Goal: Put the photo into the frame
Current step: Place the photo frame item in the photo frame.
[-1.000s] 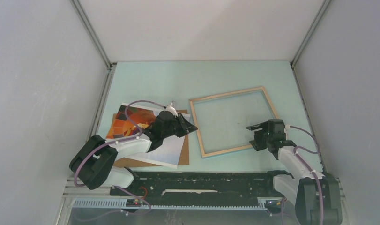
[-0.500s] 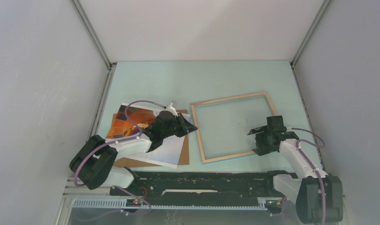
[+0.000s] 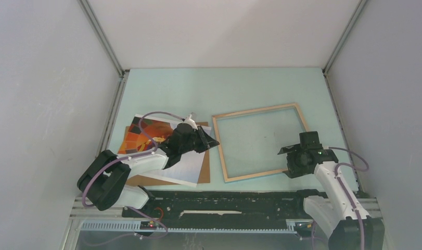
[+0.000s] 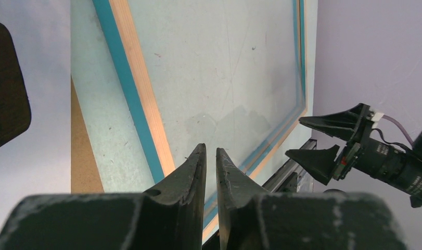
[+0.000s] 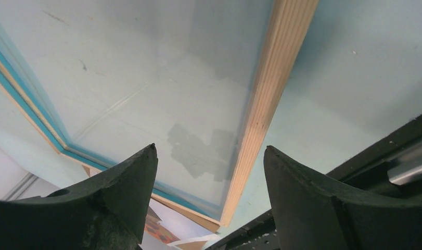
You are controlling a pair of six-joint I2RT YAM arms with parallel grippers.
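— Where is the photo (image 3: pixel 141 136) lying?

— It is lying flat at the left of the table (image 3: pixel 224 88), on top of a brown board (image 3: pixel 204 169). The orange-red part is showing at its far end, and the pale part is running toward the near edge. The left arm is stretching across it, so the middle is being hidden.

— And the frame (image 3: pixel 255 110)?

— It is lying flat just to the right of the board, turned a little against the table's edges. The light wood side is facing up, and blue is showing along its edges in both wrist views. The photo is sitting outside it, beside its left rail.

— What is the left gripper (image 3: pixel 213 141) doing?

— It is pointing over the left rail of the frame, past the right edge of the board. In its own camera the two fingers are standing nearly together, with only a thin slit between them and nothing showing in the slit. Whether the tips are touching the rail, I cannot tell.

— And the right gripper (image 3: pixel 285 162)?

— It is hanging over the frame's near right corner, pointing left. Its jaws are standing wide apart. In its wrist view the wooden rail is running across between the two fingers and below them, and they are gripping nothing.

— Are the two grippers meeting?

— No, they are sitting well apart, with the frame's opening lying between them.
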